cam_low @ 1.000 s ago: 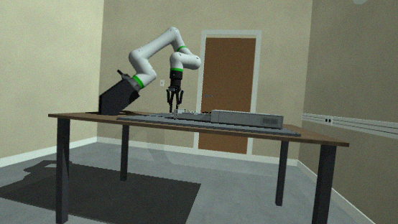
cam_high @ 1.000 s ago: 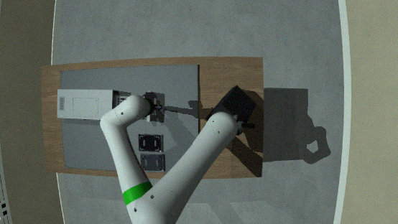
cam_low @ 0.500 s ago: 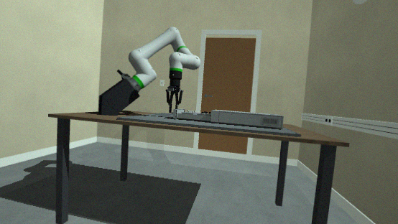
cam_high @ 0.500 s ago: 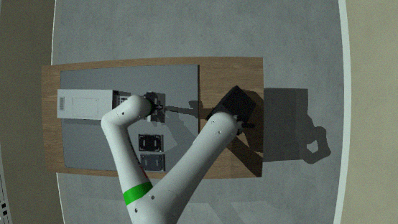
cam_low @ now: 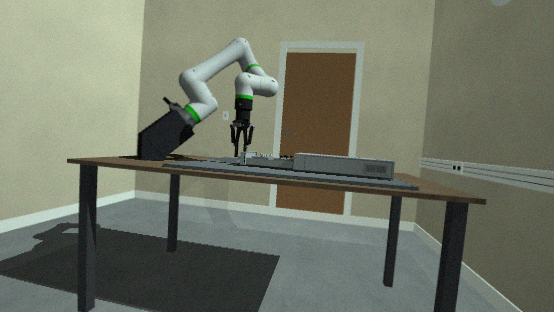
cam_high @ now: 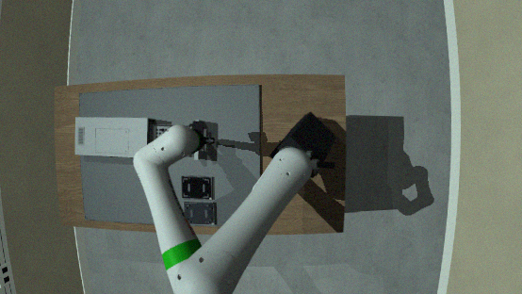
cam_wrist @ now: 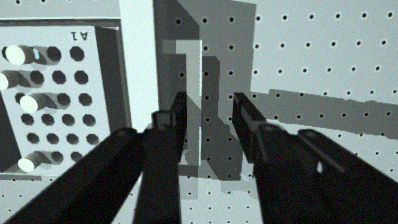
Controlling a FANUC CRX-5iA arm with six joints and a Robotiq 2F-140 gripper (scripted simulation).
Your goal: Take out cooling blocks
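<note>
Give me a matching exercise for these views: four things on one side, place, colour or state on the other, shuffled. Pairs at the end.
1. Box-shaped light grey cooler COLD
2. White-capped tubes
3. Black two-fingered gripper
4. Flat black deck slot D1

A. Standing in the bores of a block marked A1
B. Between the drawer and slot D2, top view
C. At the left end of the grey mat, top view
D. Fingers parted, pointing down

Pairs: 1-C, 2-A, 3-D, 4-B
</note>
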